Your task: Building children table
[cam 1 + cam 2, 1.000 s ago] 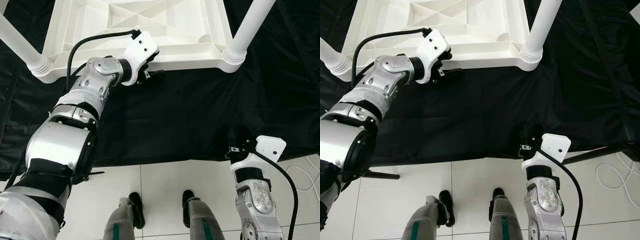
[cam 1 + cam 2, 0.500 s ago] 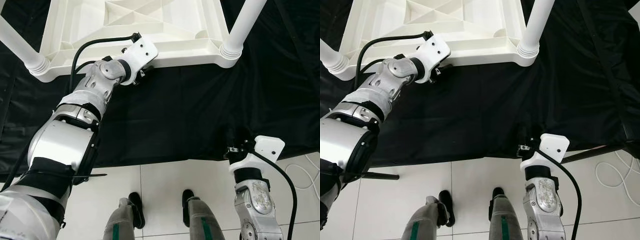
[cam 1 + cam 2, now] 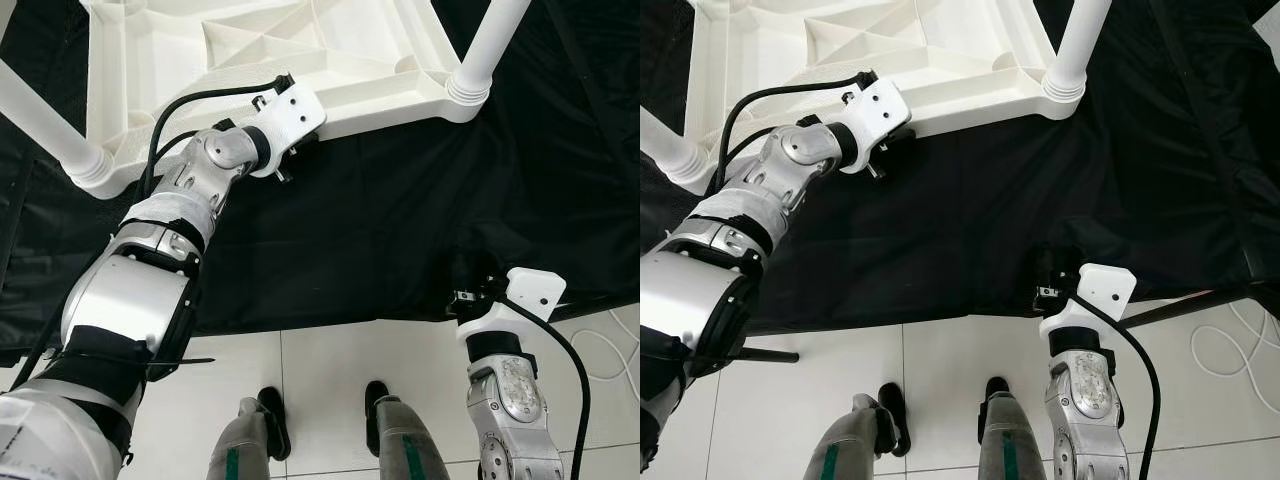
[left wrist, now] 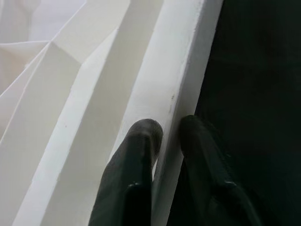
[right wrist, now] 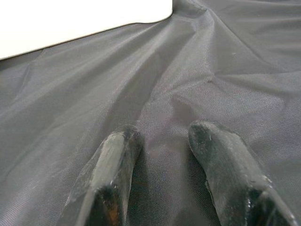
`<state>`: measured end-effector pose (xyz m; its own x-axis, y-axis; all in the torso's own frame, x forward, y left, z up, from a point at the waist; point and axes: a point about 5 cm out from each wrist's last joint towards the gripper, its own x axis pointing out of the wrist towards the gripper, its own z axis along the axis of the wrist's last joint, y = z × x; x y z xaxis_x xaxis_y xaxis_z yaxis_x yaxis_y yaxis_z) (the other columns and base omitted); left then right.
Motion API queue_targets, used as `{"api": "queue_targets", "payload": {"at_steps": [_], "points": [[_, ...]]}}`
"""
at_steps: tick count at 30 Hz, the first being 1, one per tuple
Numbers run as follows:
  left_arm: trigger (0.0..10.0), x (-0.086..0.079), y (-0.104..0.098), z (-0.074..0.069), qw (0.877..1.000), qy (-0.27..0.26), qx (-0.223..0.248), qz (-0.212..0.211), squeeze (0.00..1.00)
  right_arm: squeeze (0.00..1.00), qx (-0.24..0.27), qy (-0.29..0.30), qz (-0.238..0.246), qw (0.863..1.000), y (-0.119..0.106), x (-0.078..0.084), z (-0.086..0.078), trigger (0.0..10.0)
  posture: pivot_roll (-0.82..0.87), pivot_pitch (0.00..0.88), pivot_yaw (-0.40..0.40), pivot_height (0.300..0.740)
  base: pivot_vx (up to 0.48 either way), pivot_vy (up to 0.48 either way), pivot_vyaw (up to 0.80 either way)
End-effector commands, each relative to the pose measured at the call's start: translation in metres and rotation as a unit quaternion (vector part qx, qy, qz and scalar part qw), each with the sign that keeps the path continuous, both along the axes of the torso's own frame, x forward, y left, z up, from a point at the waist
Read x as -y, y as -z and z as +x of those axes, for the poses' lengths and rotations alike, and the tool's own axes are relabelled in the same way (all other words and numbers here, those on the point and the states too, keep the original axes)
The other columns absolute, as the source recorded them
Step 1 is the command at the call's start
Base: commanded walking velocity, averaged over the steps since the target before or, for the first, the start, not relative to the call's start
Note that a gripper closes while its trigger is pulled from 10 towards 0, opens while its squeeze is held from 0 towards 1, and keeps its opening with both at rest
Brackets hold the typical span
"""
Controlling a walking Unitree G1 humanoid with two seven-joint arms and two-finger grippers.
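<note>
A white plastic children's table (image 3: 300, 50) lies upside down on a black cloth (image 3: 400, 220). Its legs stick up, one at the near right corner (image 3: 487, 45) and one at the near left corner (image 3: 45, 125). My left gripper (image 4: 171, 127) is shut on the table's near rim (image 4: 183, 80), one finger inside the rim and one outside. From the head view it sits at the middle of that rim (image 3: 295, 155). My right gripper (image 5: 162, 134) is open, low over the cloth near its front edge (image 3: 468, 290), with nothing between its fingers.
The cloth ends at white floor tiles (image 3: 330, 370), where my feet (image 3: 320, 415) stand. A white cable (image 3: 610, 350) lies on the floor at the right, and a dark rod (image 3: 1180, 305) juts out from under the cloth there.
The table has turned on the cloth: its near right corner swung away and its near left corner came closer. My left gripper kept hold of the rim. The right arm stayed put.
</note>
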<state>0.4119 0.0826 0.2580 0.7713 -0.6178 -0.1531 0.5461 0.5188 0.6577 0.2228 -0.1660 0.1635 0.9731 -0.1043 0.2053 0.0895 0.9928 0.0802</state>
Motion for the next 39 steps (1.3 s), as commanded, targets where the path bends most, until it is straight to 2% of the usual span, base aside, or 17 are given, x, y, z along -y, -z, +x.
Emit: {"api": "queue_targets", "payload": {"at_steps": [1,3,5,8,10,13,14,17,20,21,24,25,28,29,32,33,39], "points": [[0.0,-0.008,0.059,-0.006,0.994,-0.023,-0.109,0.012,0.00,0.00,-0.051,-0.001,0.010,0.999,0.020,-0.001,-0.001,10.0,-0.17,0.353,0.141,0.740,0.000,0.000,0.00],[0.0,-0.002,0.070,-0.014,0.991,0.018,-0.133,-0.002,0.00,0.00,-0.049,0.002,0.008,0.999,0.020,0.000,-0.002,10.0,-0.18,0.346,0.150,0.740,0.000,0.000,0.00],[0.0,0.000,0.072,-0.016,0.990,0.029,-0.139,-0.006,0.00,0.00,-0.049,0.003,0.008,0.999,0.020,0.000,-0.002,10.0,-0.18,0.346,0.150,0.740,0.000,0.000,0.00],[0.0,0.009,0.086,-0.028,0.984,0.063,-0.167,-0.027,0.00,0.00,-0.046,0.006,0.008,0.999,0.021,0.000,0.001,10.0,-0.17,0.331,0.163,0.740,0.000,0.000,0.00],[0.0,0.019,0.093,-0.038,0.978,0.078,-0.182,-0.057,0.00,0.00,-0.041,0.006,0.009,0.999,0.020,-0.001,0.004,10.0,-0.17,0.318,0.164,0.740,0.000,0.000,0.00],[0.0,0.027,0.093,-0.044,0.976,0.077,-0.183,-0.084,0.00,0.00,-0.037,0.005,0.009,0.999,0.019,-0.002,0.007,10.0,-0.17,0.310,0.161,0.740,0.000,0.000,0.00],[0.0,0.033,0.091,-0.047,0.975,0.069,-0.183,-0.109,0.00,0.00,-0.034,0.004,0.010,0.999,0.018,-0.003,0.009,10.0,-0.17,0.306,0.161,0.740,0.000,0.000,0.00],[0.0,0.037,0.090,-0.048,0.973,0.064,-0.183,-0.125,0.00,0.00,-0.032,0.003,0.010,0.999,0.018,-0.004,0.011,10.0,-0.17,0.300,0.157,0.740,0.000,0.000,0.00],[0.0,0.050,0.090,-0.054,0.969,0.055,-0.181,-0.161,0.00,0.00,-0.029,-0.002,0.010,1.000,0.017,-0.004,0.015,10.0,-0.15,0.283,0.143,0.740,0.000,0.000,0.00],[9.0,0.055,0.090,-0.055,0.969,0.048,-0.173,-0.172,0.00,0.00,-0.027,-0.004,0.009,1.000,0.017,-0.004,0.018,10.0,-0.15,0.279,0.141,0.740,0.000,0.000,0.00],[9.0,0.059,0.090,-0.056,0.969,0.042,-0.167,-0.179,0.00,0.00,-0.025,-0.006,0.009,1.000,0.016,-0.004,0.020,10.0,-0.15,0.274,0.138,0.740,0.000,0.000,0.00],[10.0,0.063,0.083,-0.055,0.967,0.048,-0.158,-0.194,0.09,0.00,-0.020,-0.013,0.007,1.000,0.015,-0.006,0.026,10.0,-0.14,0.258,0.127,0.740,0.000,0.000,0.00],[10.0,0.064,0.079,-0.054,0.967,0.053,-0.151,-0.199,0.09,0.00,-0.018,-0.017,0.006,1.000,0.014,-0.007,0.029,10.0,-0.14,0.256,0.124,0.740,0.000,0.000,0.00],[10.0,0.063,0.073,-0.056,0.966,0.053,-0.141,-0.210,1.00,0.00,-0.015,-0.019,0.004,1.000,0.013,-0.007,0.032,10.0,-0.14,0.248,0.122,0.740,0.000,0.000,0.00],[10.0,0.062,0.062,-0.061,0.963,0.065,-0.123,-0.230,1.00,0.00,-0.009,-0.021,0.003,1.000,0.012,-0.007,0.036,10.0,-0.13,0.238,0.118,0.740,0.000,0.000,0.00],[10.0,0.062,0.054,-0.069,0.962,0.087,-0.108,-0.237,0.00,0.00,-0.005,-0.022,0.004,1.000,0.010,-0.007,0.039,10.0,-0.13,0.234,0.116,0.740,0.000,0.000,0.00],[10.0,0.060,0.051,-0.081,0.960,0.106,-0.090,-0.243,0.00,0.00,0.000,-0.032,0.002,0.999,0.009,-0.009,0.043,10.0,-0.12,0.224,0.109,0.740,0.000,0.000,0.00]]}}
